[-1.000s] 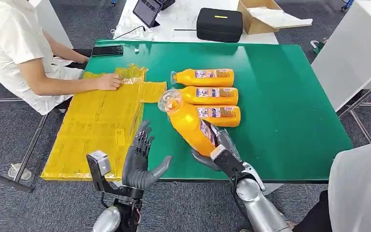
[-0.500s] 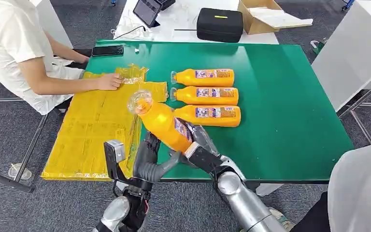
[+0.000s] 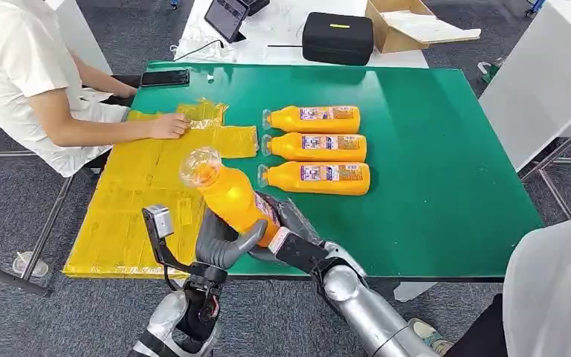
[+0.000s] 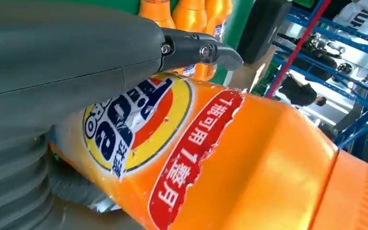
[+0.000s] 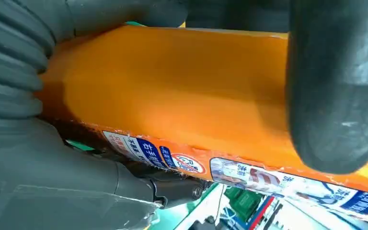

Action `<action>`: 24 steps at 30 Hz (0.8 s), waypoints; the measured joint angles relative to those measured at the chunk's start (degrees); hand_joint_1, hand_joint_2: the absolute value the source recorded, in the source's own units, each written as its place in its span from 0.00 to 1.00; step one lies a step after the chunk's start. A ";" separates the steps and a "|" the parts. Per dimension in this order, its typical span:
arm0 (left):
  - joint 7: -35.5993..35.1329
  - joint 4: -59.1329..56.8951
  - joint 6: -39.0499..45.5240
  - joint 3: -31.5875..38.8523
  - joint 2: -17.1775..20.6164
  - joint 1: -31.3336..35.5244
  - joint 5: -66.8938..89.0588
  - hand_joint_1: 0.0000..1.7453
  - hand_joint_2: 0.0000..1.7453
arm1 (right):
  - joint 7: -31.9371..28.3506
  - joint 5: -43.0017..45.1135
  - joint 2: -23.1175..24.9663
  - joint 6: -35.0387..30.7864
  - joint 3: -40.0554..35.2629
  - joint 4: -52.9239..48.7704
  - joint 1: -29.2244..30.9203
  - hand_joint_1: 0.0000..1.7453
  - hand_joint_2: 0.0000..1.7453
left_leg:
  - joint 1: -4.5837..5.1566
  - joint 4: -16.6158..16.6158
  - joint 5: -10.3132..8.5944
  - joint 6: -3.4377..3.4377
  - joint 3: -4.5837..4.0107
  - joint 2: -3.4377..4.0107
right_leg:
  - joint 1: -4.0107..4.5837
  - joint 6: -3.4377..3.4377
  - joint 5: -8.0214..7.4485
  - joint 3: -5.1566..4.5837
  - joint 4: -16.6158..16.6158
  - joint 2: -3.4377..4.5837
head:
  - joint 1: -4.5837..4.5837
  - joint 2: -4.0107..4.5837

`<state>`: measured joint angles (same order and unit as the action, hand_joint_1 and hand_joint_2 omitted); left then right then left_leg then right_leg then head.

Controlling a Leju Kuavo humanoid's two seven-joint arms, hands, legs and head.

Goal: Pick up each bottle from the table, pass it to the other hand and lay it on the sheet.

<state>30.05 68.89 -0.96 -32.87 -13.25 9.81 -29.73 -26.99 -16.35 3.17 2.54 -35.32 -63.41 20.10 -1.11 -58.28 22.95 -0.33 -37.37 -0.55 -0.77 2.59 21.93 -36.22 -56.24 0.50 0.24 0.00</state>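
An orange detergent bottle (image 3: 232,199) with a clear cap hangs tilted over the table's front edge, cap end above the yellow sheet (image 3: 145,197). My right hand (image 3: 288,227) grips its lower body from the right. My left hand (image 3: 221,242) is open around the same bottle from below, its thumb lying across the label. The left wrist view shows the bottle (image 4: 249,158) close under my left hand (image 4: 76,62). In the right wrist view the bottle (image 5: 172,91) lies in my right hand (image 5: 52,182). Three more bottles (image 3: 317,146) lie side by side on the green table (image 3: 446,149).
A seated person at the left rests a hand (image 3: 167,125) on the sheet's far end. A black phone (image 3: 165,77) lies on the table's far left corner. Behind the table are a black case (image 3: 337,37) and a cardboard box (image 3: 401,22). Another person (image 3: 557,297) stands at the lower right.
My right hand has carried the bottle leftward from beside the three lying bottles to the sheet's edge. My left hand, open before, is still open, now around the bottle.
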 measured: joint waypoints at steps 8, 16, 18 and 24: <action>1.42 0.00 -3.45 1.84 0.00 -0.53 -0.39 1.00 1.00 | -0.09 0.24 0.00 0.48 -1.44 0.68 1.32 0.95 1.00 | 0.00 0.00 0.00 0.00 0.00 0.01 | 0.00 0.00 0.00 -0.02 0.00 0.00 | 0.00 0.00; 3.54 0.00 -5.00 2.64 0.00 -0.83 1.44 1.00 1.00 | -0.33 0.77 0.00 1.27 -2.10 0.92 1.91 0.00 1.00 | 0.00 0.00 0.00 0.00 0.00 0.02 | 0.00 0.00 0.00 -0.03 0.00 0.01 | 0.00 0.00; 3.87 0.00 -4.87 2.97 0.00 -0.84 1.60 1.00 1.00 | -0.35 0.98 0.02 1.22 -2.12 0.96 1.85 0.00 1.00 | 0.00 0.00 0.00 0.00 0.00 0.02 | 0.00 0.00 0.00 -0.03 0.00 0.01 | 0.02 0.00; 4.11 0.26 -4.33 3.67 -0.02 -0.87 1.46 1.00 1.00 | -0.35 1.66 0.50 0.92 -2.10 0.98 0.90 0.00 0.00 | 0.00 0.00 0.00 0.00 0.00 0.02 | 0.00 0.00 0.00 -0.03 0.00 0.01 | 0.02 0.00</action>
<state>34.16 69.16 -5.29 -29.20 -13.27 8.94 -28.26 -27.34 -14.69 3.67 3.45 -37.42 -62.42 21.00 -1.11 -58.28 22.95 -0.33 -37.36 -0.53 -0.77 2.59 21.93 -36.25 -56.24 0.50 0.26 0.00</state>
